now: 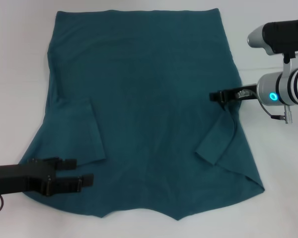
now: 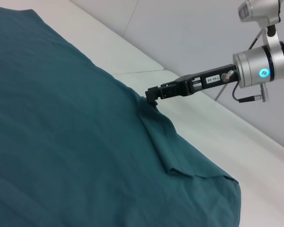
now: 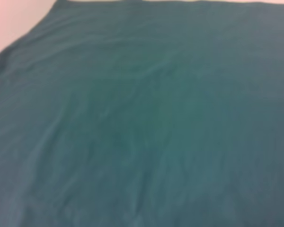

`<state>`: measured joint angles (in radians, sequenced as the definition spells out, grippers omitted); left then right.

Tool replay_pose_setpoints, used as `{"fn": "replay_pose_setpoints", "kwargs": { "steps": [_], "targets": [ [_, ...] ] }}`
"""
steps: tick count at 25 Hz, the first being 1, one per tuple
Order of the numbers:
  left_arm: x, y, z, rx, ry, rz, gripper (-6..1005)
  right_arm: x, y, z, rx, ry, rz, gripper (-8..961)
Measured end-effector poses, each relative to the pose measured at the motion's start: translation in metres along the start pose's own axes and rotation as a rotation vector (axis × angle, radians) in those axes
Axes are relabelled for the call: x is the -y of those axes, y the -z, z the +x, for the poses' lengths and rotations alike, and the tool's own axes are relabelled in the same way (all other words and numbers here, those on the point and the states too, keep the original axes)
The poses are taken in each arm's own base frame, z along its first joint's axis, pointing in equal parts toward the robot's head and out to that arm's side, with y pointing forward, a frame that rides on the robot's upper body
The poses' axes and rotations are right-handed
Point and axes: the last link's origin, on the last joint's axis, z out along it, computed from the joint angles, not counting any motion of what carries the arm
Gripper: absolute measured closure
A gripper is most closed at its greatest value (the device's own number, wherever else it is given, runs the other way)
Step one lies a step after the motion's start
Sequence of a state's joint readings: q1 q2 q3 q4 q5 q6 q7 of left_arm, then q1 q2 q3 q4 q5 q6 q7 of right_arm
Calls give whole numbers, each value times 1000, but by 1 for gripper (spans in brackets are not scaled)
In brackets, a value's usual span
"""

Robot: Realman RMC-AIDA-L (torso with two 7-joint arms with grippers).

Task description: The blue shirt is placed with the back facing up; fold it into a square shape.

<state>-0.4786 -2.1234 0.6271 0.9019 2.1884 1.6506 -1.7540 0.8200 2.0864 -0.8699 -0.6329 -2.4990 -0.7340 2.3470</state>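
The blue shirt [image 1: 149, 99] lies spread flat on the white table [image 1: 280, 168], hem at the far side and neckline toward me. Both sleeves are folded inward: the left sleeve [image 1: 82, 131] lies flat and the right sleeve [image 1: 219, 141] forms a loose flap. My right gripper [image 1: 215, 96] is at the shirt's right edge, part open at the fabric where the sleeve fold begins. The left wrist view shows that same right gripper [image 2: 152, 94] at a raised ridge of shirt [image 2: 61, 142]. My left gripper [image 1: 77, 171] hovers open over the near left corner. Shirt cloth [image 3: 142, 113] fills most of the right wrist view.
Bare white table surrounds the shirt on the left, right and near sides. The right arm's silver wrist with a blue light [image 1: 283, 94] reaches in from the right. A pale wall [image 2: 189, 28] rises behind the table.
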Motion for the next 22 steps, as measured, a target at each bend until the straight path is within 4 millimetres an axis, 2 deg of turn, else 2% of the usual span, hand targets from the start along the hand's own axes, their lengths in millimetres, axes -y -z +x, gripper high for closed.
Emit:
{"fn": "replay_pose_setpoints", "kwargs": {
  "steps": [12, 18, 22],
  "targets": [
    [-2, 0, -4, -8, 14, -5, 140, -22, -15, -10, -7, 27, -16, 571],
    [-2, -1, -4, -9, 13, -3, 140, -15, -10, -15, 16, 30, 1, 576],
    [-2, -2, -4, -10, 10, -4, 140, -2, 5, -25, 40, 19, 4, 580]
  ]
}}
